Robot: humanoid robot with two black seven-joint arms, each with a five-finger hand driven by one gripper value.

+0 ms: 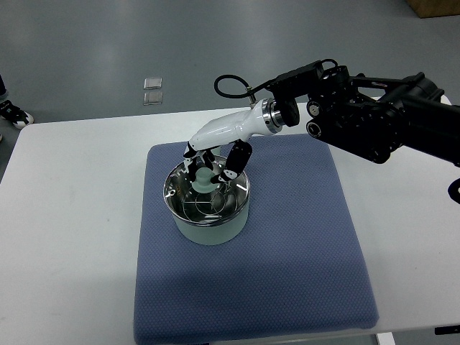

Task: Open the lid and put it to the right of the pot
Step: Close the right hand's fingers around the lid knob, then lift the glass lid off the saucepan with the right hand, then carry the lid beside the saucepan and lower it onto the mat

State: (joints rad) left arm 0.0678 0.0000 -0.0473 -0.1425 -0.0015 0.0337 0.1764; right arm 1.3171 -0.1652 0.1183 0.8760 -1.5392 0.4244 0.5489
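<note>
A pale green pot (210,228) stands on the left part of a blue mat (287,244). Its glass lid (208,203) with a metal rim sits on top, with a pale knob (205,180) in the middle. My right hand (210,167) reaches in from the right on a black arm and white wrist. Its fingers are curled down around the knob, touching it. The lid still rests flat on the pot. Of the left arm only part of the hand shows.
The mat lies on a white table (72,215). The mat's right half is bare. Part of my left hand shows at the far left. Two small clear squares (152,90) lie on the floor beyond the table.
</note>
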